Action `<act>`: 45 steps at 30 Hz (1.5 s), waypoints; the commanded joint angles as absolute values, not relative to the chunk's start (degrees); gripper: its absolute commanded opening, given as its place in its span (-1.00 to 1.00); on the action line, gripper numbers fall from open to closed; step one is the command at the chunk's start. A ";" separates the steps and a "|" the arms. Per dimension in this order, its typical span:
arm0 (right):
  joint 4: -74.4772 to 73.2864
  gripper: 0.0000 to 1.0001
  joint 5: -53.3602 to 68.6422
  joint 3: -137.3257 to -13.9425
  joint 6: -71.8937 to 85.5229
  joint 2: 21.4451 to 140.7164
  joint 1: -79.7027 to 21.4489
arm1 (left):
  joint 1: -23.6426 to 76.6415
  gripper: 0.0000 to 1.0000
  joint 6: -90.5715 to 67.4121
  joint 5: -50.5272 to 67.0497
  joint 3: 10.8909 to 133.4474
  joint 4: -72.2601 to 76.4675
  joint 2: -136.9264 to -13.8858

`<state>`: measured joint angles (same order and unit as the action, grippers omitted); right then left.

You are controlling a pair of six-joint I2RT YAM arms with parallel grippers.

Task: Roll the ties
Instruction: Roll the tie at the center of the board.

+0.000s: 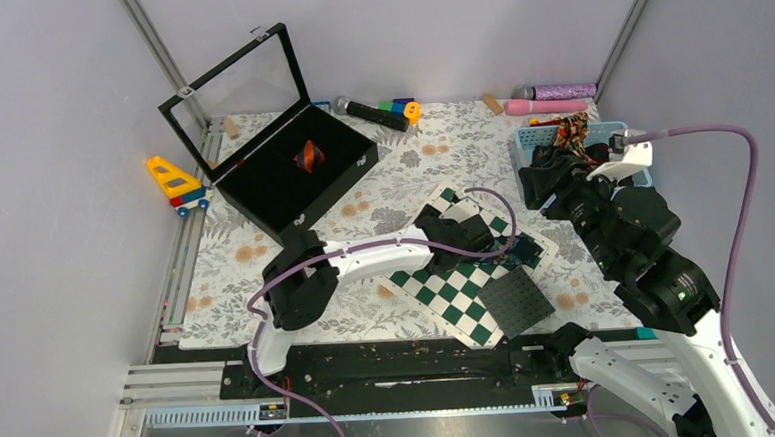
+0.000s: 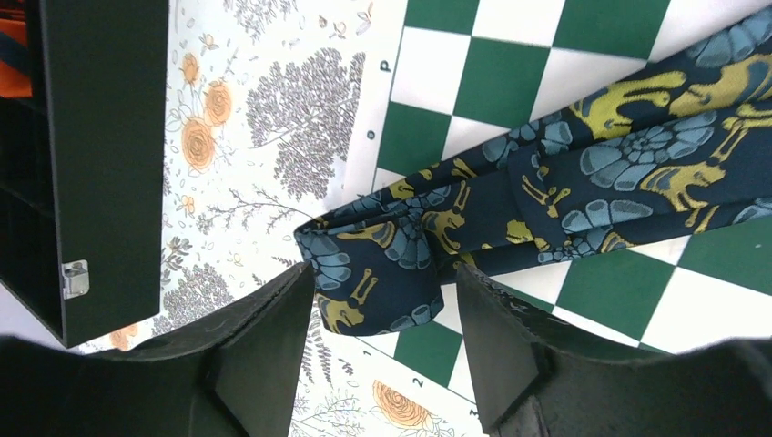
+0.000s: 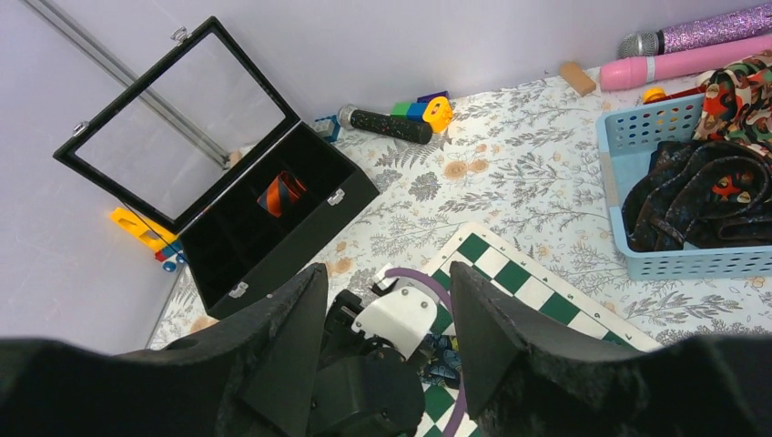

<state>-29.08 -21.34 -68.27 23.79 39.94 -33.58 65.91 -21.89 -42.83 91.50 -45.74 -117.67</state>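
Observation:
A navy tie (image 2: 583,173) with blue and yellow floral print lies slantwise across the green-and-white chequered board (image 2: 510,82). Its folded end (image 2: 382,264) reaches between the fingertips of my left gripper (image 2: 382,305), which is open and not pinching it. From above, the left gripper (image 1: 477,238) is low over the board beside the tie (image 1: 522,254). My right gripper (image 3: 387,314) is open and empty, held high (image 1: 540,182), looking down on the left arm. A rolled red-orange and black striped tie (image 1: 308,156) sits in the black box (image 1: 262,200). More ties (image 3: 701,191) fill the blue basket (image 3: 637,264).
The box's glass lid (image 1: 241,76) stands open at the back left. A black pad (image 1: 516,300) lies on the board's near corner. A toy truck (image 1: 175,183) stands left of the box; a black microphone (image 1: 370,112), coloured blocks (image 1: 401,107) and pink and purple microphones (image 1: 556,100) line the back edge.

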 commanded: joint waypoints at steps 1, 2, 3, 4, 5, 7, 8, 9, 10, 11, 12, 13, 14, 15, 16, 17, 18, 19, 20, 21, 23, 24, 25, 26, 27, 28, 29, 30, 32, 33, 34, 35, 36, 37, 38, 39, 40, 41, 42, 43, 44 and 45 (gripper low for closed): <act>-28.24 0.19 -21.24 -69.41 23.32 41.24 -33.28 | 65.40 0.22 -20.87 -43.20 93.90 -44.75 -112.16; -28.23 0.19 -21.39 -69.24 23.52 41.22 -33.30 | 65.30 0.23 -21.10 -43.16 93.42 -44.80 -111.47; -28.24 0.20 -21.62 -69.11 23.79 41.25 -33.30 | 65.13 0.23 -21.43 -42.85 92.95 -44.68 -110.67; -28.68 0.18 -21.97 -69.17 24.67 41.46 -33.31 | 64.71 0.23 -21.96 -42.36 92.47 -44.59 -109.60; -30.97 0.18 -22.69 -70.46 26.37 42.11 -33.15 | 64.31 0.23 -22.45 -41.76 91.56 -44.04 -108.36; -33.45 0.17 -21.81 -72.52 27.67 44.13 -32.89 | 63.02 0.23 -23.35 -39.70 89.04 -42.35 -105.11; -34.38 0.18 -21.72 -73.27 28.17 45.14 -32.77 | 62.23 0.23 -24.05 -38.42 87.62 -41.44 -103.22; -34.78 0.18 -21.71 -73.53 28.59 45.93 -32.66 | 61.25 0.23 -24.79 -37.23 86.00 -40.39 -100.91; -34.96 0.18 -21.62 -73.49 28.95 46.47 -32.38 | 60.28 0.23 -25.45 -35.72 84.12 -38.95 -98.57; -35.14 0.18 -21.19 -73.37 29.14 47.06 -32.02 | 58.94 0.23 -26.39 -34.17 81.93 -37.54 -96.21; -35.28 0.18 -20.32 -73.23 29.37 47.76 -31.61 | 57.52 0.23 -27.24 -32.85 79.39 -36.04 -93.64; -35.76 0.18 -18.70 -73.28 29.54 48.80 -31.11 | 55.98 0.24 -28.05 -31.21 76.82 -34.15 -91.14; -36.09 0.18 -16.64 -73.25 29.73 49.93 -30.63 | 54.33 0.26 -28.92 -29.37 74.18 -32.32 -88.37; -35.94 0.18 -13.97 -72.84 29.79 51.15 -30.40 | 52.55 0.28 -29.62 -28.26 71.26 -30.11 -85.91; -35.30 0.18 -11.27 -72.12 29.77 52.35 -30.33 | 50.90 0.31 -30.28 -26.81 68.22 -27.79 -83.19; -34.02 0.18 -7.64 -71.01 29.80 53.32 -30.32 | 48.99 0.38 -30.95 -25.26 65.07 -25.00 -80.56; -32.04 0.18 -3.34 -69.67 29.84 54.61 -30.31 | 47.38 0.45 -31.62 -23.11 62.00 -22.06 -78.21; -30.24 0.18 3.49 -68.33 29.99 56.80 -30.28 | 45.48 0.50 -32.04 -19.57 58.91 -18.94 -75.56; -28.21 0.18 8.98 -67.18 30.39 58.79 -30.32 | 43.80 0.52 -32.58 -16.83 55.79 -15.35 -72.35; -25.92 0.17 13.65 -65.94 31.55 60.70 -30.32 | 42.00 0.55 -33.33 -14.06 52.86 -11.98 -70.13; -21.41 0.18 19.89 -62.99 34.14 64.28 -30.41 | 39.01 0.60 -35.01 -9.90 47.23 -5.95 -66.44; -18.91 0.19 20.87 -61.23 35.62 65.76 -30.55 | 37.60 0.61 -35.84 -8.11 44.33 -2.48 -64.98; -16.33 0.19 21.19 -59.02 36.79 66.96 -30.64 | 36.29 0.63 -36.34 -6.79 42.42 -0.64 -63.97; -14.07 0.19 21.50 -58.11 37.72 68.42 -30.78 | 35.56 0.65 -36.80 -5.77 40.93 1.72 -63.29; -12.35 0.20 21.70 -56.92 38.27 70.07 -30.92 | 34.92 0.66 -37.16 -4.58 39.50 3.45 -62.92; -11.16 0.22 21.87 -56.04 38.72 71.83 -31.27 | 34.32 0.68 -37.85 -3.51 38.18 5.25 -62.91; -10.13 0.23 22.26 -55.54 39.12 73.73 -31.42 | 33.71 0.69 -38.72 -2.21 36.83 7.22 -63.06; -8.59 0.23 22.77 -54.83 39.56 75.37 -31.96 | 33.08 0.70 -39.55 -0.70 35.49 9.44 -63.33; -5.23 0.23 22.64 -53.61 41.02 78.66 -32.64 | 32.07 0.70 -41.51 2.65 33.23 13.75 -64.17; -3.87 0.21 22.66 -53.07 41.65 80.20 -32.91 | 31.69 0.70 -42.31 3.96 32.27 15.95 -64.78; -2.66 0.18 22.74 -52.79 42.08 81.73 -33.15 | 31.35 0.70 -43.06 5.32 31.60 17.74 -65.57; -1.82 0.16 22.67 -52.66 42.43 83.06 -33.36 | 31.15 0.70 -43.34 6.37 31.22 19.27 -66.46; -0.97 0.12 22.64 -52.66 42.76 84.35 -33.56 | 31.11 0.70 -43.33 7.35 31.12 20.28 -67.60; -0.66 0.10 22.56 -52.57 43.15 85.54 -33.72 | 31.11 0.70 -43.26 8.34 31.22 20.97 -68.25; 0.95 0.07 22.31 -52.54 43.42 86.46 -33.91 | 31.09 0.70 -43.01 9.31 31.46 21.37 -69.15; 1.49 0.04 21.77 -52.56 43.64 87.34 -33.93 | 31.06 0.69 -42.76 10.09 31.66 21.60 -70.40; 1.57 0.02 21.23 -52.58 43.75 88.05 -34.04 | 31.11 0.69 -42.51 10.53 31.75 21.93 -71.26; 1.54 0.01 20.53 -52.56 43.84 88.74 -34.07 | 31.09 0.68 -42.28 11.05 31.74 22.49 -71.99; 1.53 0.00 19.86 -52.49 43.86 89.12 -34.10 | 31.07 0.68 -42.05 11.25 31.61 22.91 -72.66; 1.45 -0.01 19.07 -52.48 43.96 89.51 -34.09 | 31.11 0.68 -41.75 11.37 31.56 23.15 -73.28; 1.27 -0.02 18.49 -52.48 43.95 89.95 -34.03 | 31.10 0.68 -41.59 11.52 31.48 23.36 -73.77; 1.21 -0.03 18.20 -52.47 43.95 90.41 -34.07 | 31.10 0.68 -41.50 11.60 31.27 23.77 -74.28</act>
